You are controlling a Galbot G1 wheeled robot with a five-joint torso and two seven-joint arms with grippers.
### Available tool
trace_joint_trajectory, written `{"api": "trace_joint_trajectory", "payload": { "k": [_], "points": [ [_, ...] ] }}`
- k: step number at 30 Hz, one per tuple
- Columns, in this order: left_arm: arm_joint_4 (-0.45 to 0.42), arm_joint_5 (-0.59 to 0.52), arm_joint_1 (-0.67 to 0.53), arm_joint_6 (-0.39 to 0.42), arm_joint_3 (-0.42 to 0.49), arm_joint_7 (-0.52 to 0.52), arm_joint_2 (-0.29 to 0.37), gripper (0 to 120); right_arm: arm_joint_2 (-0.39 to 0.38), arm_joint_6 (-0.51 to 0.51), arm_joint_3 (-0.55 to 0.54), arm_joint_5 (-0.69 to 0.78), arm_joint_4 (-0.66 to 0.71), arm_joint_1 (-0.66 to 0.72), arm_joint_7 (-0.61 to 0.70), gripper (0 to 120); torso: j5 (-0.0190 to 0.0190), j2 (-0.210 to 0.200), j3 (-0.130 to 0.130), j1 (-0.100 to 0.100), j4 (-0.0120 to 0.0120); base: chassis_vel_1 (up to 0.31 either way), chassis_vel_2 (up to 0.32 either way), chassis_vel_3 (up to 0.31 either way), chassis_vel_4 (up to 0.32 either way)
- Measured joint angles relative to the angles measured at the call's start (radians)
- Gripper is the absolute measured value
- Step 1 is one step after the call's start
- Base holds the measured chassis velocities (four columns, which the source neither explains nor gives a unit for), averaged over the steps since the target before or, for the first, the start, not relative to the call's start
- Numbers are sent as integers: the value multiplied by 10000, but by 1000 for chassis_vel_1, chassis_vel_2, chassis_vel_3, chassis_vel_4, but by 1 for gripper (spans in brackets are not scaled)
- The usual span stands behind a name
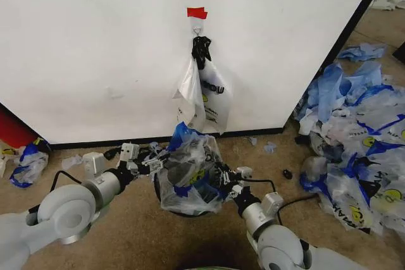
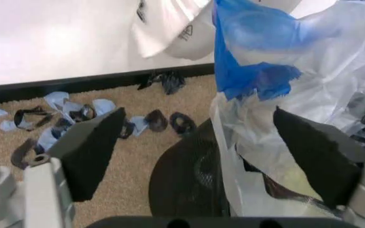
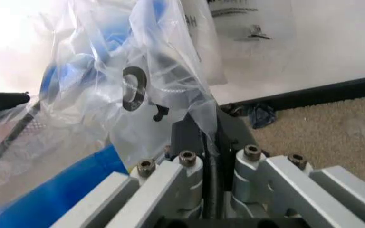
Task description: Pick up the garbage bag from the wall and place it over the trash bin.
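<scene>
Head view: garbage bag (image 1: 188, 175) stretches between left gripper (image 1: 149, 161) and right gripper (image 1: 226, 183).

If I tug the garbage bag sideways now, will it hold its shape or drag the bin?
The garbage bag looks thin and crumpled, so it will likely stretch and collapse. The right gripper pinches it; the left gripper is open. The trash bin looks light and may tip.

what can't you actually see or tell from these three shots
- Trash bin rim, head view: covered by the garbage bag draped on it, so how far the bag sits over the rim is unclear.
- Left hand, left wrist view: open, but whether a pad touches the plastic is unclear.
- Lettering on the bags hanging on the wall: too small to read.
- Right hand, right wrist view: shut on the bag; fingertips buried in film.
</scene>
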Motion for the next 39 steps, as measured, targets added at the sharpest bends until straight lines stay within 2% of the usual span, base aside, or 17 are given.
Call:
{"api": "trace_joint_trajectory", "payload": {
  "k": [6, 9, 10, 12, 15, 16, 20, 27, 39],
  "points": [
    [0, -1, -12, -3, 3, 33, 22, 91, -8, -4, -6, 9, 3, 42, -2, 0, 0, 0, 0, 0, 0, 0, 0, 0, 0],
    [0, -1, -3, -12, 5, 51, 26, 82, -21, -6, -7, 14, 3, 59, -2, 0, 0, 0, 0, 0, 1, 0, 0, 0, 0],
    [0, -1, -2, -20, 4, 64, 28, 75, -28, -7, -8, 14, 3, 59, -3, 0, 0, 0, 0, 0, 0, 0, 0, 0, 0],
    [0, -1, -2, -23, 5, 80, 30, 71, -29, -7, -7, 14, 3, 57, -3, 0, 0, 0, 0, 0, 0, 0, 0, 0, 0],
    [78, 2, -117, -34, 24, 124, 13, 56, -29, -7, -8, 4, 26, 30, -25, 0, 0, 0, 0, 0, 1, 0, 0, 0, 0],
    [78, 2, -117, -34, 24, 124, 13, 56, -29, -7, -8, 4, 26, 30, -25, 0, 0, 0, 0, 0, 1, 0, 0, 0, 0],
    [192, -114, -483, -40, 141, 198, 25, 41, -135, 30, -54, -25, 61, -17, -204, 0, 1, 0, 0, 0, 0, 0, 0, 0, 0],
    [269, -408, -905, -1, 354, 229, 26, 56, -297, 231, -393, -102, 108, 139, -628, 0, 0, 0, 0, 0, 0, 0, 0, 0, 0],
    [273, -545, -991, 24, 364, 249, 177, 58, -276, 401, -1000, 2, 6, 798, -938, 0, 0, 0, 0, 0, 0, 0, 0, 0, 0]
  ]
}}
